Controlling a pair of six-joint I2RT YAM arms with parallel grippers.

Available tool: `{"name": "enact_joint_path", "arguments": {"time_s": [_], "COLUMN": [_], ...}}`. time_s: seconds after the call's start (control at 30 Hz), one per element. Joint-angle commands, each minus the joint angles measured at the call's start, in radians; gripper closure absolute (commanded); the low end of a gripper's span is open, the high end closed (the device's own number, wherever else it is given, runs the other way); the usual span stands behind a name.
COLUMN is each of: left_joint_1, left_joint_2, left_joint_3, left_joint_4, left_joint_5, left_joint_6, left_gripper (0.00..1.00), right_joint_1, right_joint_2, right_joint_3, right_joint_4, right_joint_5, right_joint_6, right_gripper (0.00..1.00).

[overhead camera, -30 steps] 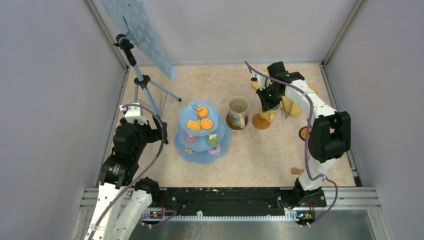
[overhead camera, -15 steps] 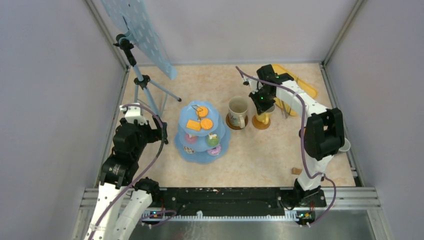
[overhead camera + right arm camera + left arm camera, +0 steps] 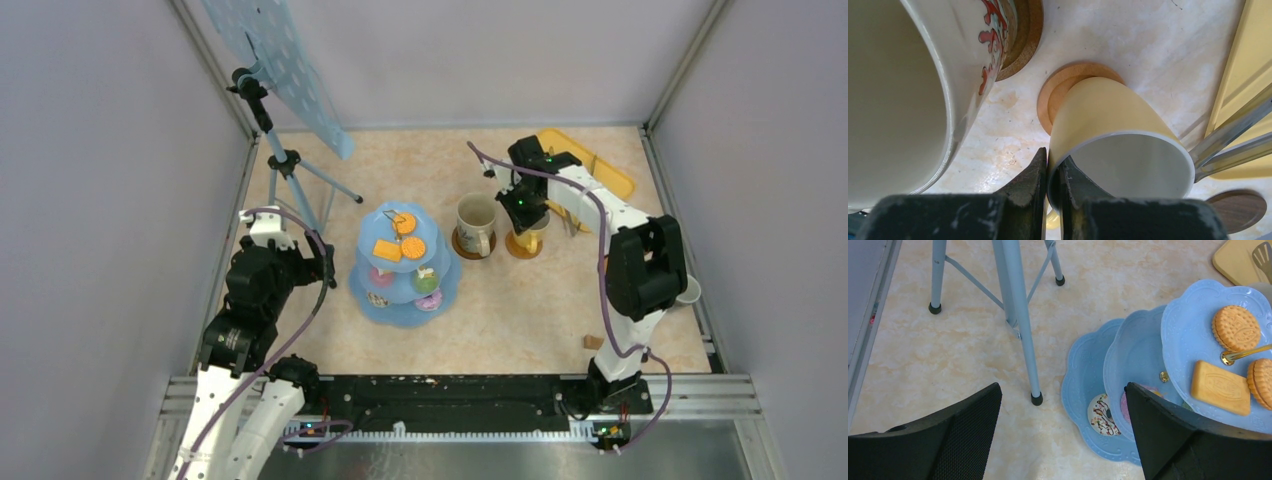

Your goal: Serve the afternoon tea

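A yellow mug [image 3: 1108, 130] has its base over a light brown coaster [image 3: 1058, 87], a little off-centre. My right gripper [image 3: 1053, 160] is shut on the mug's rim, one finger inside and one outside. From above, that gripper [image 3: 523, 205] is just behind the mug [image 3: 528, 238]. The big beige mug [image 3: 477, 222] stands on its own coaster [image 3: 1023, 40] right beside it. A blue tiered stand [image 3: 395, 305] carries orange biscuits [image 3: 1235, 327], a sprinkled donut [image 3: 1103, 415] and cupcakes [image 3: 427, 280]. My left gripper [image 3: 1062, 390] is open left of the stand, holding nothing.
A flat yellow tray [image 3: 590, 165] with metal tongs [image 3: 1233, 135] lies at the back right. A dark coaster [image 3: 1238, 210] lies near the tongs. A small mug [image 3: 688, 290] shows at the right edge. A tripod [image 3: 285, 165] with a blue board stands at the back left.
My right arm has swung left and lowered slightly with the yellow mug, bringing it over its coaster and uncovering the yellow tray. The left arm has not moved.
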Motion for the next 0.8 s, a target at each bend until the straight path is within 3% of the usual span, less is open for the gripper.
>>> {"name": "enact_joint_path", "arguments": {"time_s": [0.0,0.43,0.77], "left_joint_1": [0.006,0.006,0.006], "left_joint_2": [0.002,0.001,-0.004], "left_joint_3": [0.01,0.008,0.008], "left_joint_4": [0.037,0.038,0.038], "left_joint_5": [0.006,0.006,0.006], "left_joint_6": [0.0,0.001,0.001], "left_gripper": [0.01,0.01,0.01], "right_joint_1": [0.016,0.029,0.035], "right_joint_2": [-0.041,-0.136,-0.113], "right_joint_3": [-0.023,-0.008,-0.038], "right_joint_4": [0.036,0.034,0.044], "right_joint_5": [0.001,0.048,0.027], "right_joint_6": [0.02,0.035,0.043], "right_gripper": [0.99,1.0,0.99]}}
